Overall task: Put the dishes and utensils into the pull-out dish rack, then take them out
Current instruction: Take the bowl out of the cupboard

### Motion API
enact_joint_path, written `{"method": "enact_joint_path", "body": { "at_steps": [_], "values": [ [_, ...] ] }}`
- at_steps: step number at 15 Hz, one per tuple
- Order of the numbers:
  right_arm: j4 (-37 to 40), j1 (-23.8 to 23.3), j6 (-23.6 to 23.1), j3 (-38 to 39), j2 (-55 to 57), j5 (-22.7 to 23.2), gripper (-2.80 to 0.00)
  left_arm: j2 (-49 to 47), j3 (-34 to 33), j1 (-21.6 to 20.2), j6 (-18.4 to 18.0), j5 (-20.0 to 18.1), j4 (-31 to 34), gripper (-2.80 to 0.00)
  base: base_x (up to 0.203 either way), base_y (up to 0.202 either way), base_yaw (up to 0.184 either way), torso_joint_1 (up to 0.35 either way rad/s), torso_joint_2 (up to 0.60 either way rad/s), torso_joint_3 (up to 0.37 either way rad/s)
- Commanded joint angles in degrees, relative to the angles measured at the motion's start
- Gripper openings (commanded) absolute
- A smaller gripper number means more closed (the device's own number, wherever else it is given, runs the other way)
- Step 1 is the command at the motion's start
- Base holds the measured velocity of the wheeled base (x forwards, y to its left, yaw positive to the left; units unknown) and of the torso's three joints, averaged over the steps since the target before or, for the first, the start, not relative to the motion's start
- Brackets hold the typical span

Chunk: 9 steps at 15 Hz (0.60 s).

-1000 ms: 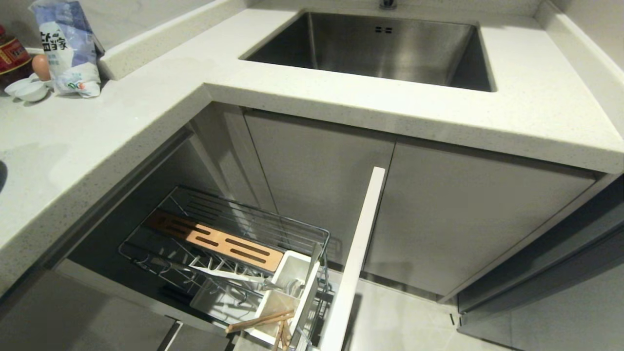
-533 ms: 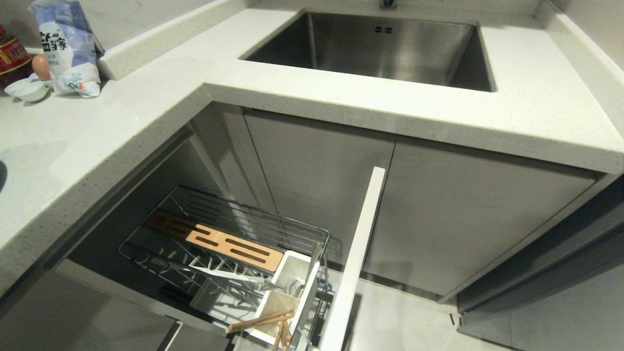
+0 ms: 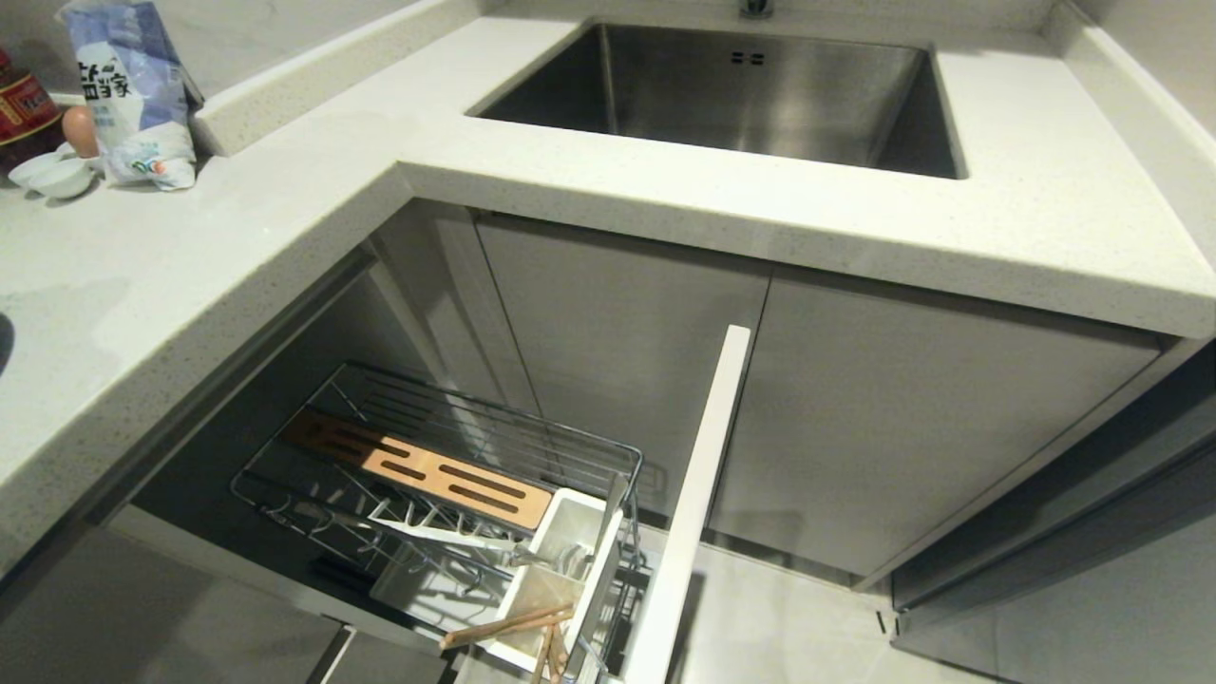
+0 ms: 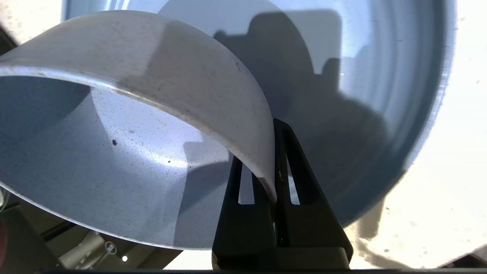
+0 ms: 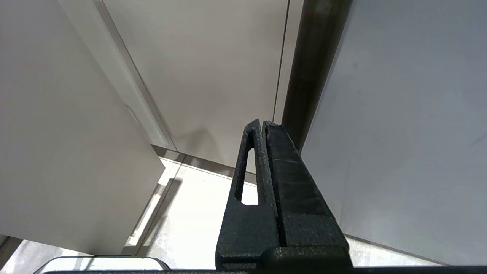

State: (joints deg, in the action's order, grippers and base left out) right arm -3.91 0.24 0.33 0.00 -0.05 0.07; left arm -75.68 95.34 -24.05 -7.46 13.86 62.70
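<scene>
While your left gripper (image 4: 274, 167) pinches the bowl (image 4: 125, 152) by its rim, one finger inside the wall and one outside, the bowl hangs tilted with its mouth turned sideways; just beyond the jaws lies the plate (image 4: 380, 95), flat on the pale countertop (image 4: 449, 182), its rim curving close by; your right gripper (image 5: 263, 129) hangs pressed together on nothing beside cabinet panels (image 5: 213, 68); chopsticks (image 3: 508, 627) lean in the pull-out dish rack (image 3: 456, 475).

Head view looks down on pull-out dish rack (image 3: 446, 494); wrist views sit close.
</scene>
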Motion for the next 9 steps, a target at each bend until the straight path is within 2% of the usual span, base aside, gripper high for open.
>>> {"method": "enact_joint_path", "body": {
  "at_steps": [1,5,9],
  "values": [
    [0.0,0.0,0.0,1.3,0.0,0.0,-2.80,-0.2,0.1,0.0,0.2,0.3,0.1,0.00,0.000,0.000,0.000,0.000,0.00,0.000],
    [0.0,0.0,0.0,1.3,0.0,0.0,-2.80,-0.1,0.4,-0.3,0.9,2.0,-0.6,0.00,0.000,0.000,0.000,0.000,0.00,0.000],
    [0.0,0.0,0.0,1.3,0.0,0.0,-2.80,2.8,0.3,-0.2,4.9,2.3,-6.7,0.00,0.000,0.000,0.000,0.000,0.00,0.000]
  ]
}}
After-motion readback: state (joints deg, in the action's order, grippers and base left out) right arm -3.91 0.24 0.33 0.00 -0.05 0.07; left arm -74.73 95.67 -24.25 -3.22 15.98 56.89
